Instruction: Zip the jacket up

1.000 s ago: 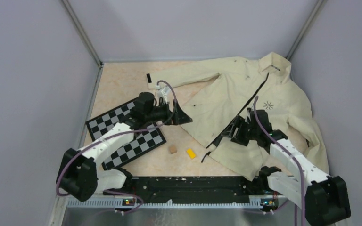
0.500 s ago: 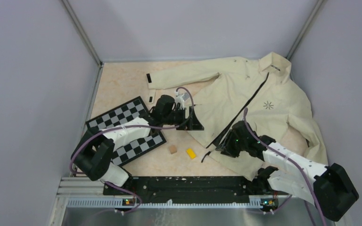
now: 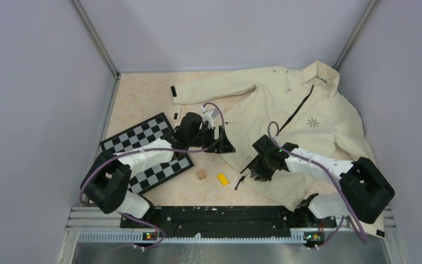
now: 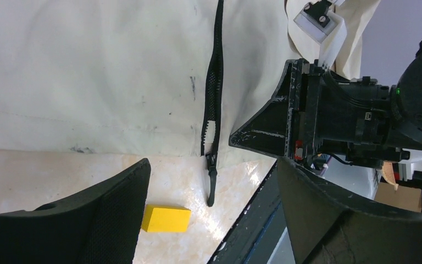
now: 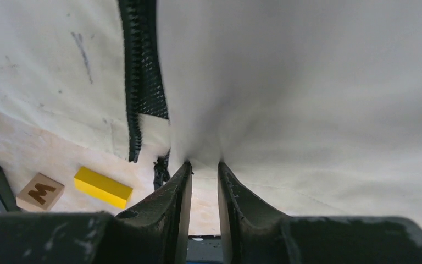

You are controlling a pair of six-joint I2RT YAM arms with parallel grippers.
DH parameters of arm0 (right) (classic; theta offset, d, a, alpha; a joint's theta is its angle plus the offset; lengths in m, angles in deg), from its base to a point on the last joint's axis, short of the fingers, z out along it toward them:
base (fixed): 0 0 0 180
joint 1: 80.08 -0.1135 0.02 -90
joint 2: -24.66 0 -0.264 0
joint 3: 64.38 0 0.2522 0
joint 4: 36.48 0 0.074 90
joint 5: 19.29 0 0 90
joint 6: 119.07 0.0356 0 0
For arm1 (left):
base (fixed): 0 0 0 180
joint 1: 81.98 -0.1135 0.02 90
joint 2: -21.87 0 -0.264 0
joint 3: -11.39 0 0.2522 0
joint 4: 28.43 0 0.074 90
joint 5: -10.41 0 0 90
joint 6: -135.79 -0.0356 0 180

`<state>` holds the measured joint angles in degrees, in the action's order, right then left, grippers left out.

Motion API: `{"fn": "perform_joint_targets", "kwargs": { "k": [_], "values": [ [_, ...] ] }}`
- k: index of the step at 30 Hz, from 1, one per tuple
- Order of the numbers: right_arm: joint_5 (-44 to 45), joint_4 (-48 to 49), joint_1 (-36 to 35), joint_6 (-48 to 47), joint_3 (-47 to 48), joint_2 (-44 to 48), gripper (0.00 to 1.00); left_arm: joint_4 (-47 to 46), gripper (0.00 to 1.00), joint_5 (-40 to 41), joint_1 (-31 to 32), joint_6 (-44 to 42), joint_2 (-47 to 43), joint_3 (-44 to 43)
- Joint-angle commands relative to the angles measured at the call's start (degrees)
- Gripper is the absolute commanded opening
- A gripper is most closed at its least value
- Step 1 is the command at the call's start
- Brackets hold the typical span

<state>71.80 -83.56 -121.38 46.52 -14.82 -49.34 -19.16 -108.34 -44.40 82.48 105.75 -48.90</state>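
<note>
Your right pincer point(image 5: 204, 165) has just narrowed over the jacket point(image 5: 307, 82) hem beside the zipper point(image 5: 140, 82), not yet holding it; left pincer point(image 4: 213, 170) wide open, empty.

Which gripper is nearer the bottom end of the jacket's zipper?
Right. The right gripper hovers over the jacket hem just beside the zipper end; the left gripper hovers open farther off, over the jacket's edge.

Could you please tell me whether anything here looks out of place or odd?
Yes. The jacket lies rumpled and skewed, its zipper undone at the hem, with dark smudges beside it. A yellow block and a small wooden block lie loose on the table near the hem.
</note>
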Motion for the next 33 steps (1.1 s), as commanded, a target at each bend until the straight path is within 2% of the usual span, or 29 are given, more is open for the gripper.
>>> {"fn": "perform_joint_targets", "kwargs": {
  "k": [1, 6, 10, 16, 20, 25, 30, 33],
  "values": [
    [4.3, -6.6, -4.3, 1.7, 8.0, -3.6, 0.25, -0.4, 0.87, 1.5, 0.2, -3.0, -2.8, 1.4],
    [6.2, -10.6, -5.7, 2.7, 12.7, -6.7, 0.27, 1.1, 0.88, 1.8, 0.2, -5.3, -3.7, 1.6],
    [7.7, -12.3, -6.1, 3.4, 14.4, -9.4, 0.32, 2.4, 0.88, 2.8, 0.2, -7.1, -4.9, 1.8],
    [7.9, -10.6, -6.1, 3.7, 14.7, -14.2, 0.33, 4.2, 0.89, 4.4, 0.2, -8.7, -6.8, 2.1],
    [7.7, -8.8, -6.1, 3.8, 13.7, -15.7, 0.25, 6.4, 0.89, 4.7, 0.2, -8.8, -8.0, 2.3],
    [8.6, -6.0, -6.2, 1.8, 10.8, -13.0, 0.02, 6.4, 0.9, 3.5, 0.2, -7.5, -8.8, 2.5],
    [11.0, -0.9, -6.1, -3.4, 6.9, -5.0, 0.0, 0.7, 0.9, -2.1, 0.2, -3.4, -7.1, 3.2],
    [8.5, 9.9, -6.1, -10.9, 0.9, 2.0, 0.0, -4.3, 0.89, -6.5, 0.2, 0.9, -4.9, 3.9]
  ]
}}
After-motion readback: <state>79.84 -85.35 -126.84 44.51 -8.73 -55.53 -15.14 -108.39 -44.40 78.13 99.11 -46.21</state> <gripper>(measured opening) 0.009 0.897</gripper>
